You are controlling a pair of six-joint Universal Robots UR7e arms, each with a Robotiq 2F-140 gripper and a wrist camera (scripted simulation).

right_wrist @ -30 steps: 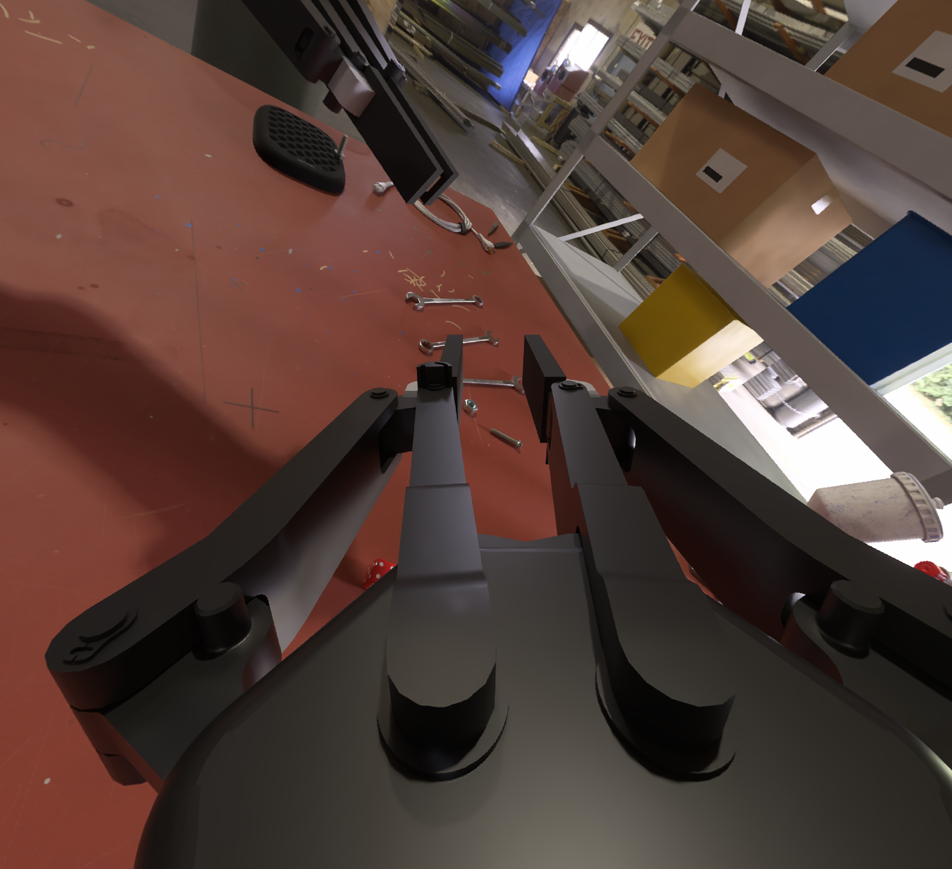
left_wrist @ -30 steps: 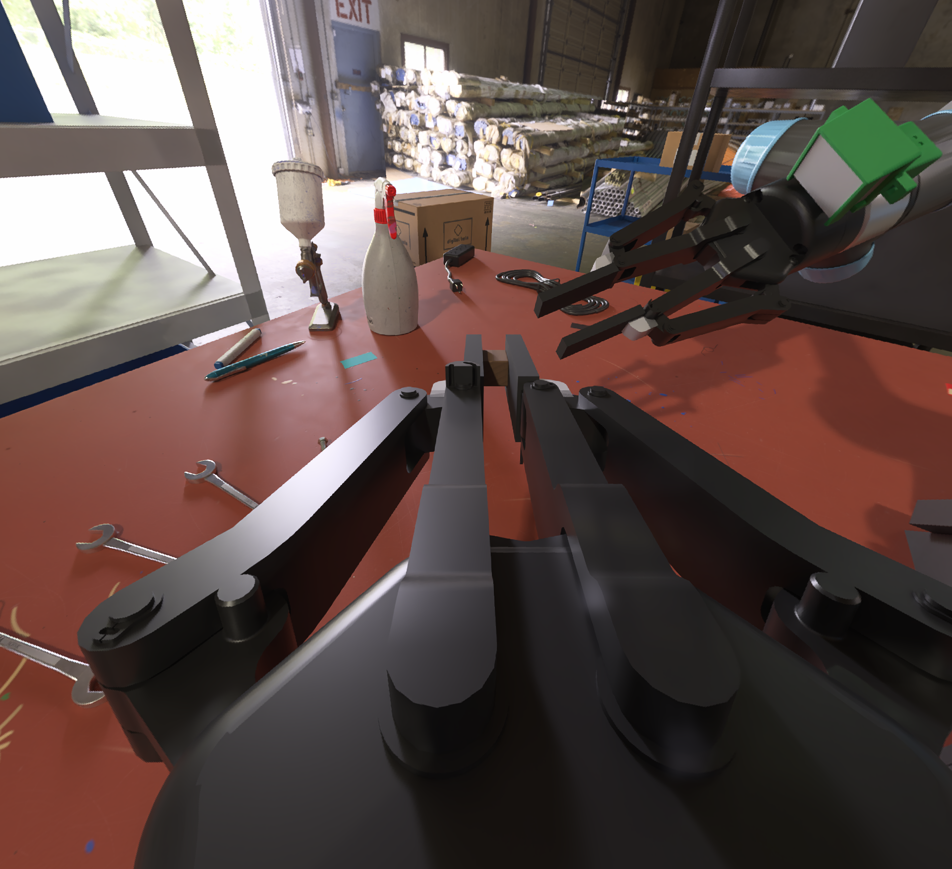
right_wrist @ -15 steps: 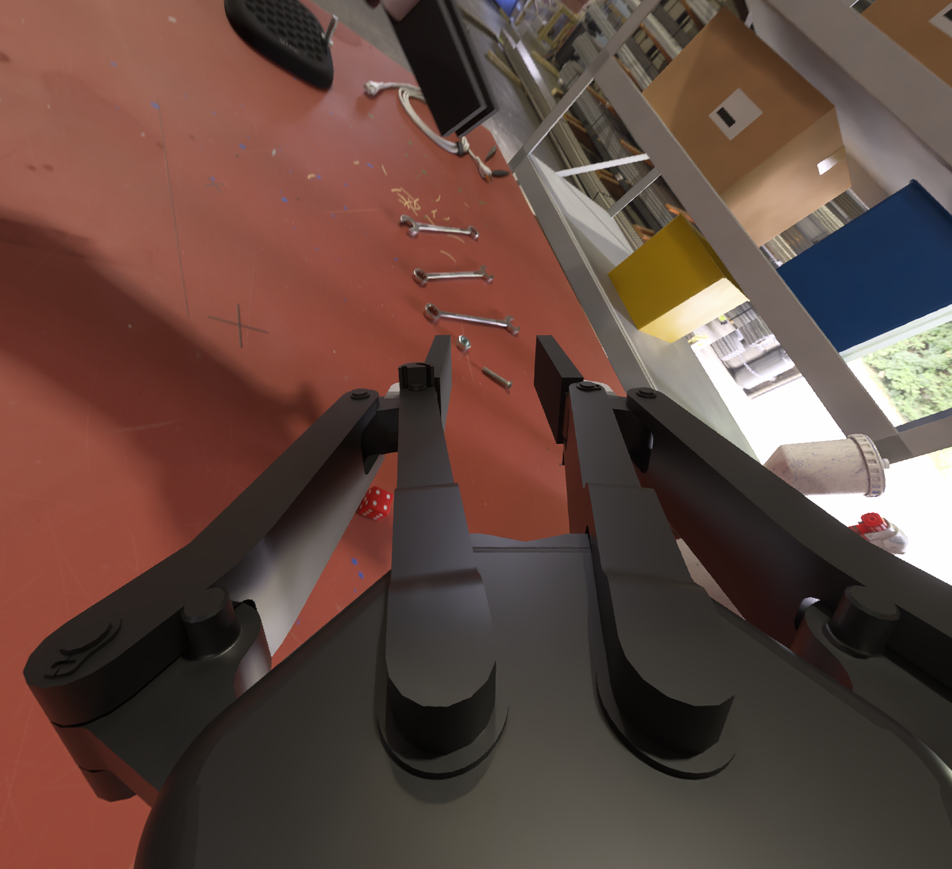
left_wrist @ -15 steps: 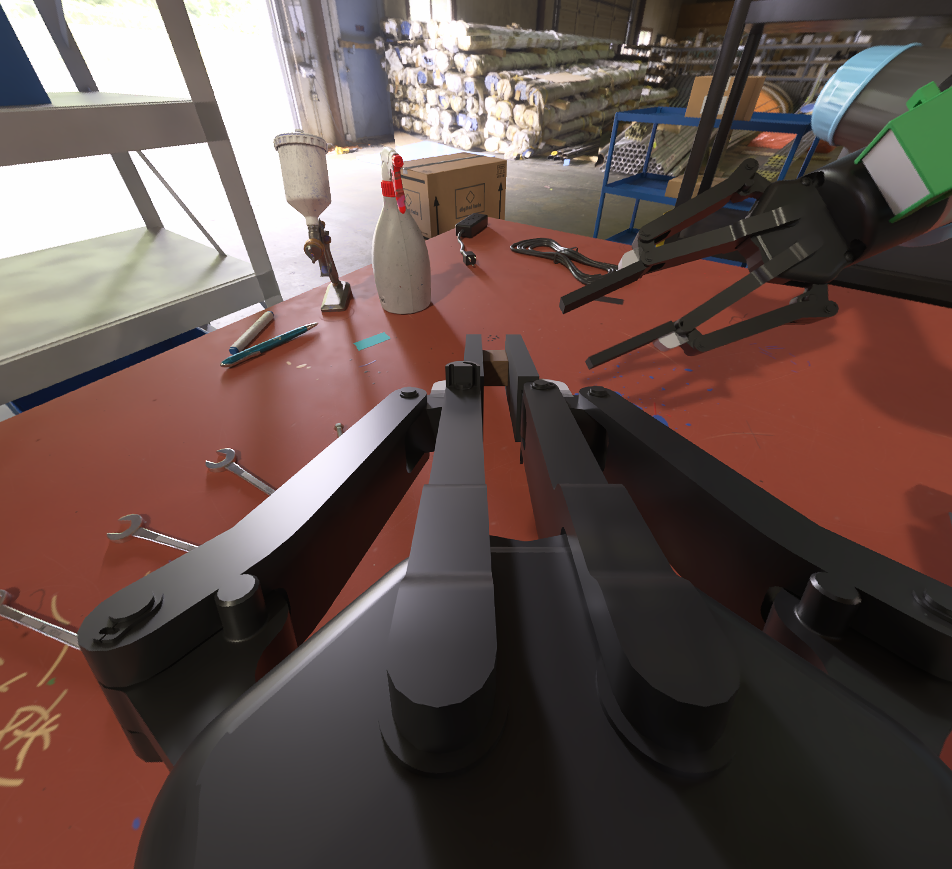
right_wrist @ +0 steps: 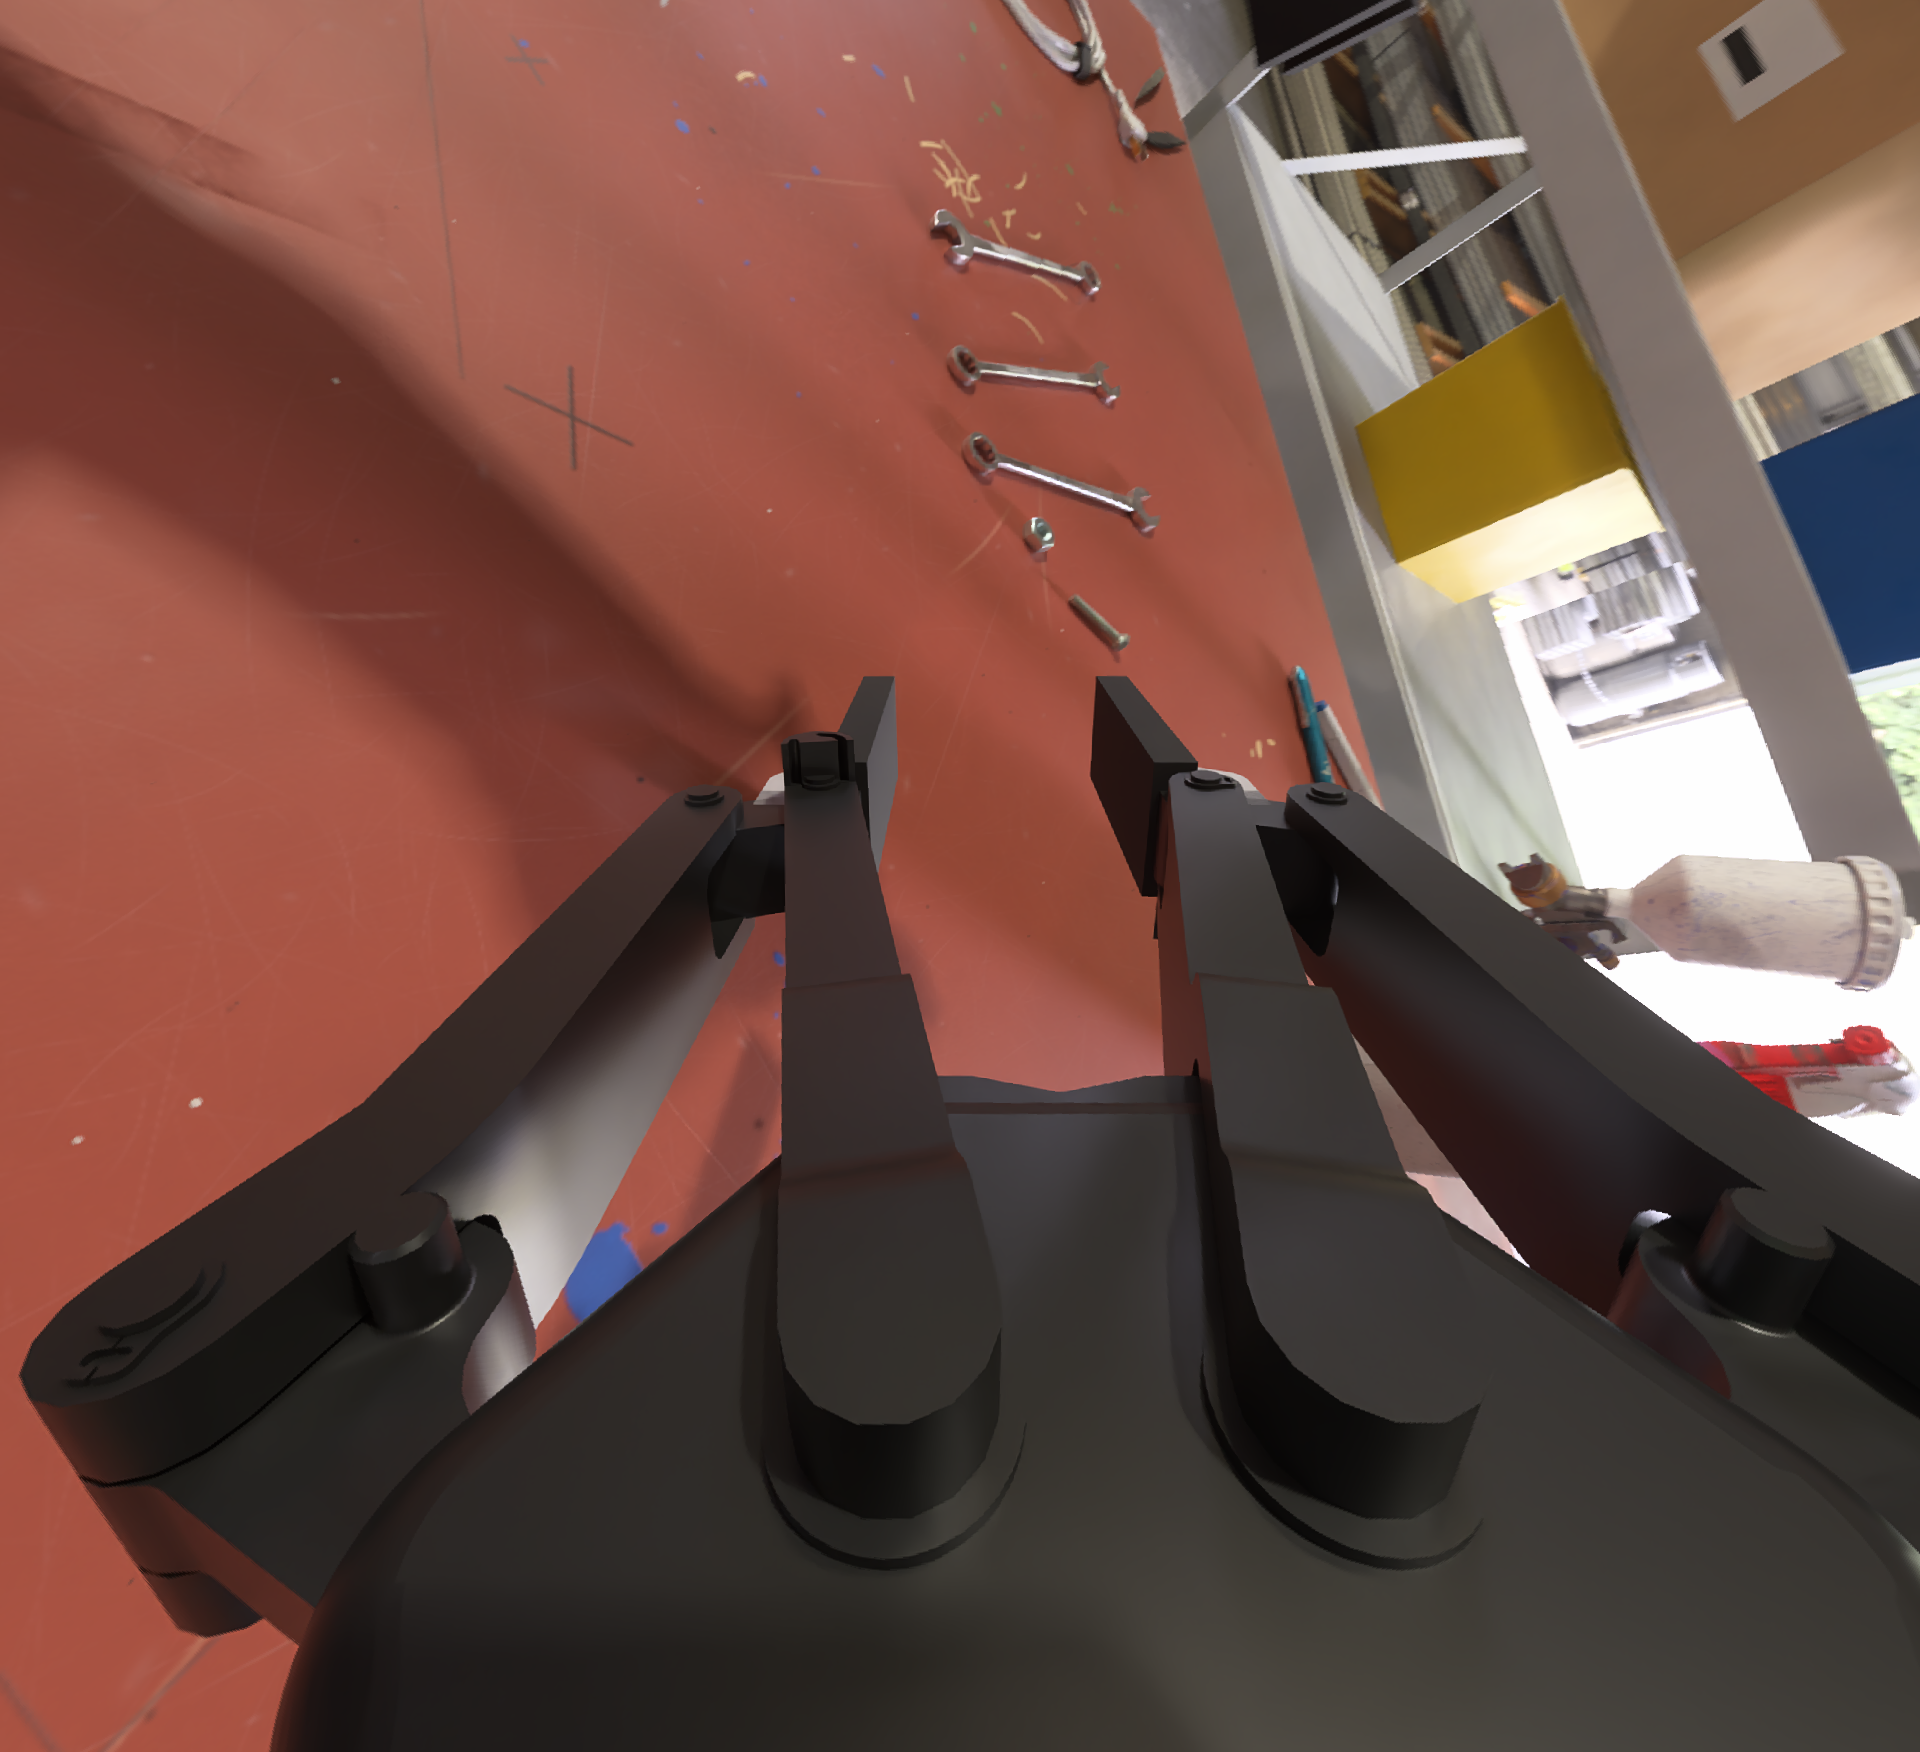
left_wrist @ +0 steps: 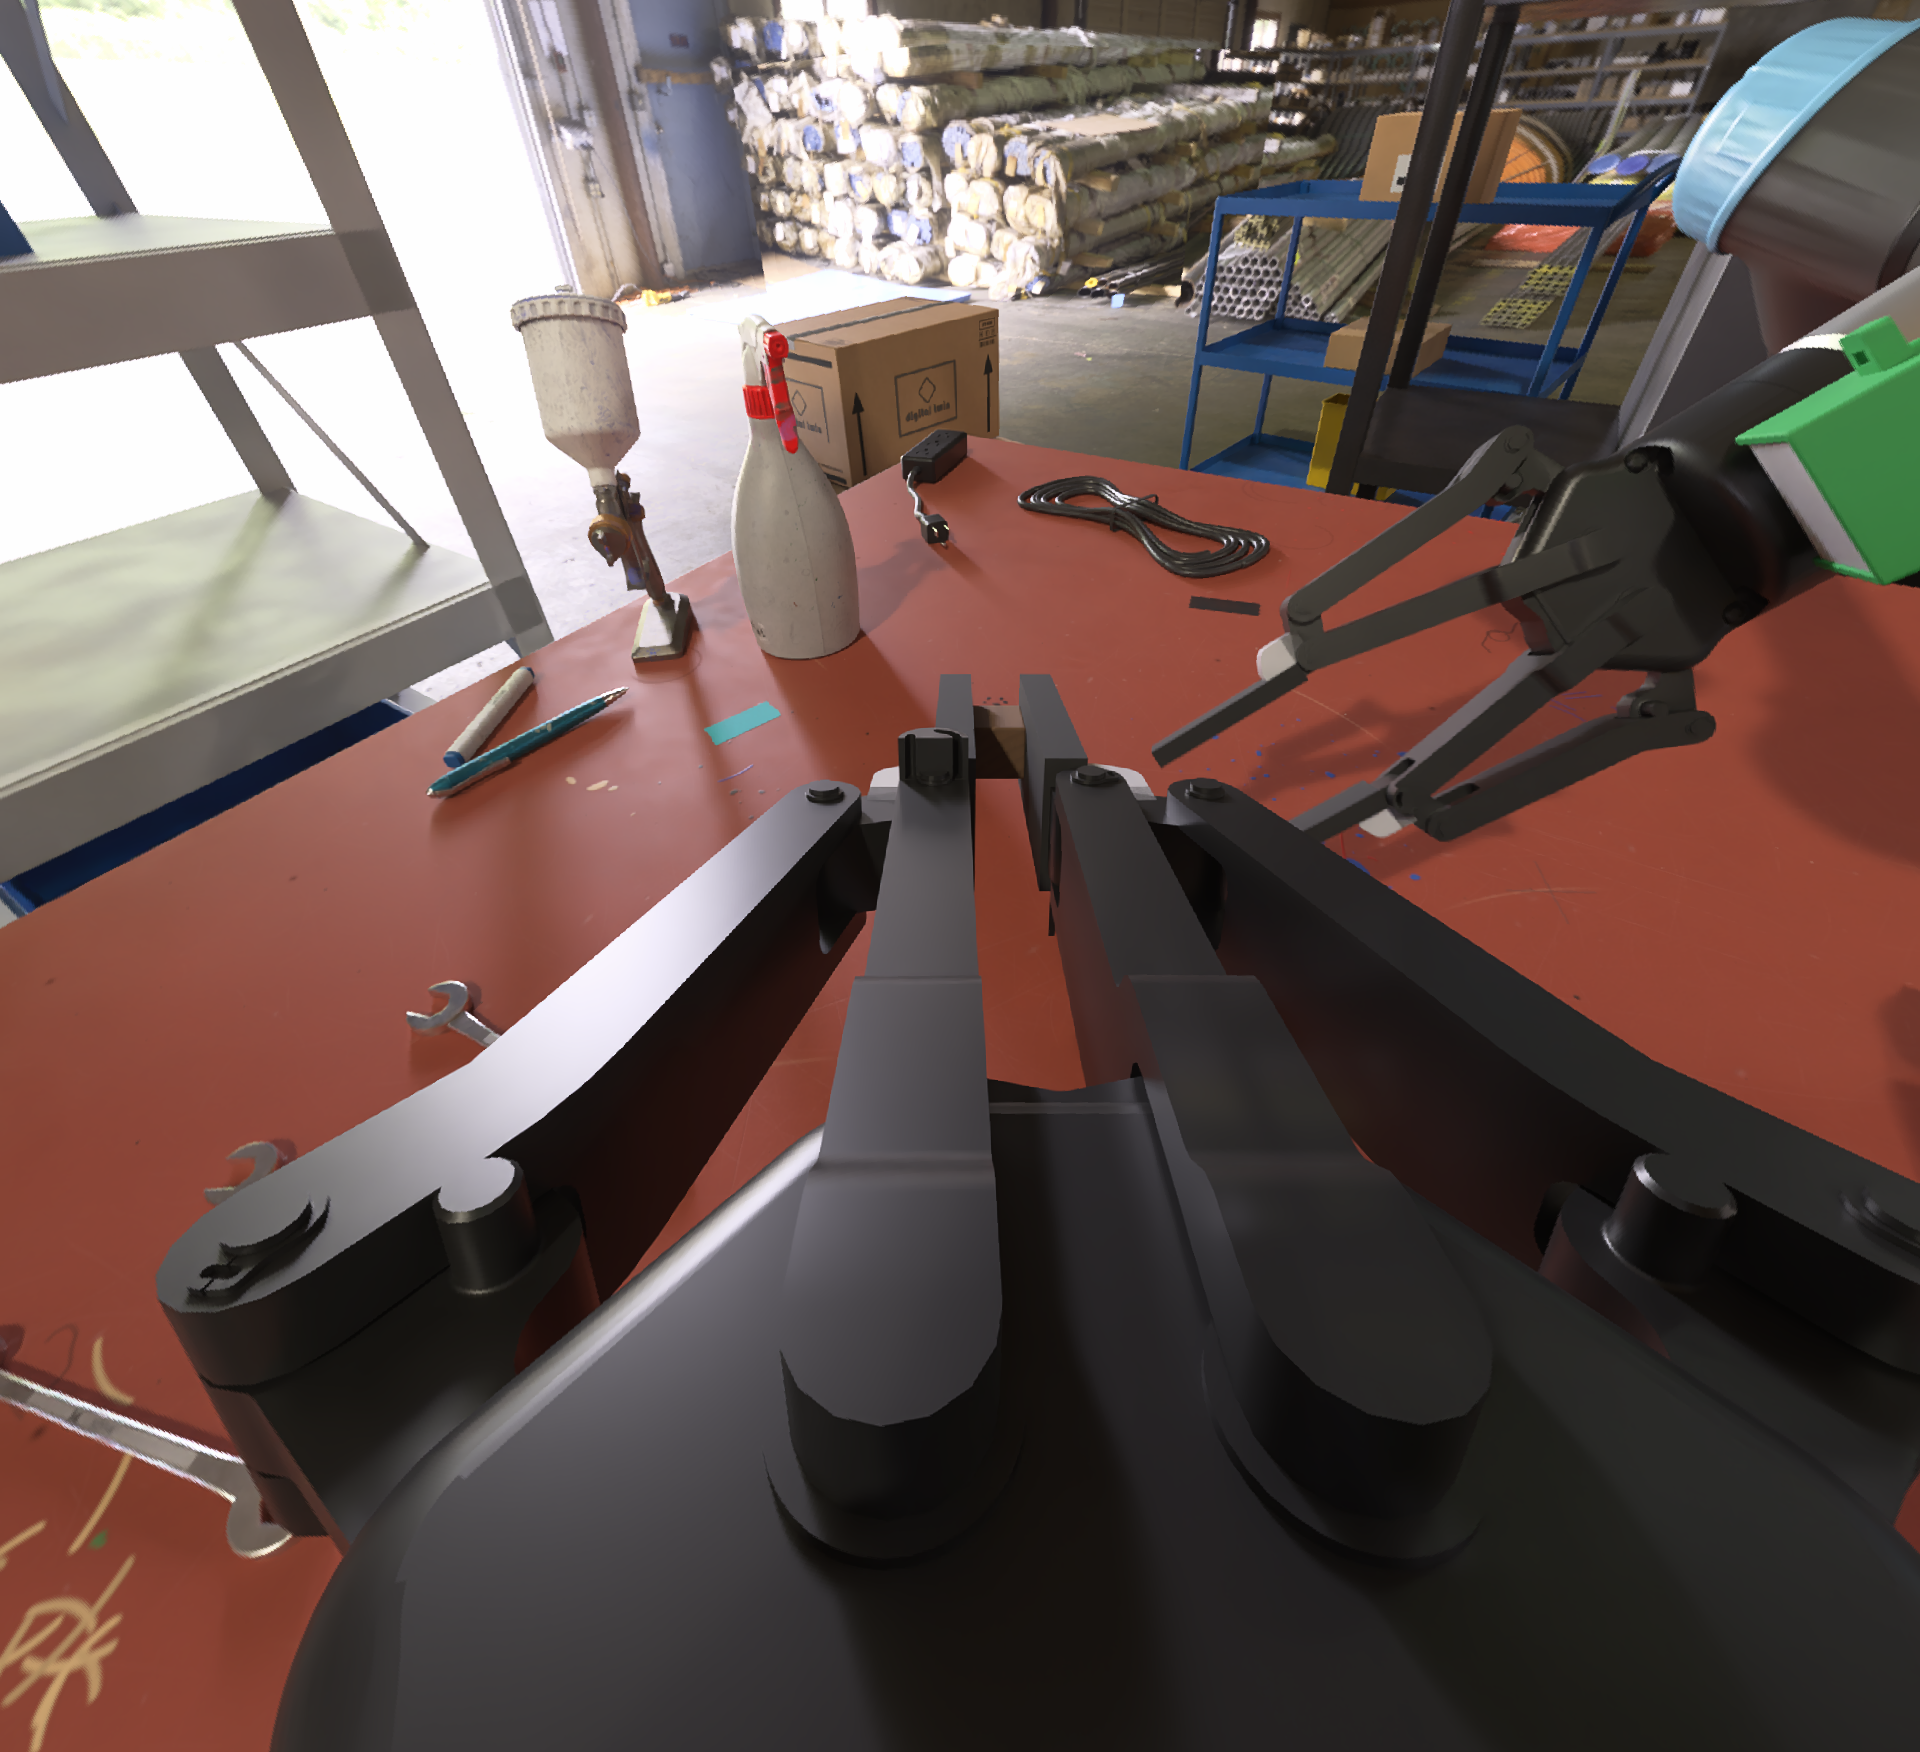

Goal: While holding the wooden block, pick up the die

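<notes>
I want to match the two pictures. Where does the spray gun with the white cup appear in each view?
Left wrist view: the spray gun stands upright at the upper left, left of the white spray bottle.
Right wrist view: the spray gun lies sideways in the picture at the right edge, above the spray bottle.
Shared landmark: the teal pen.

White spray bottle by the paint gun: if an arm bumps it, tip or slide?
Probably tips: the spray bottle stands upright, tall, narrowing to a red trigger top. Its wider base may resist a low push. Fill level can't be seen, so weight is unknown.
</notes>
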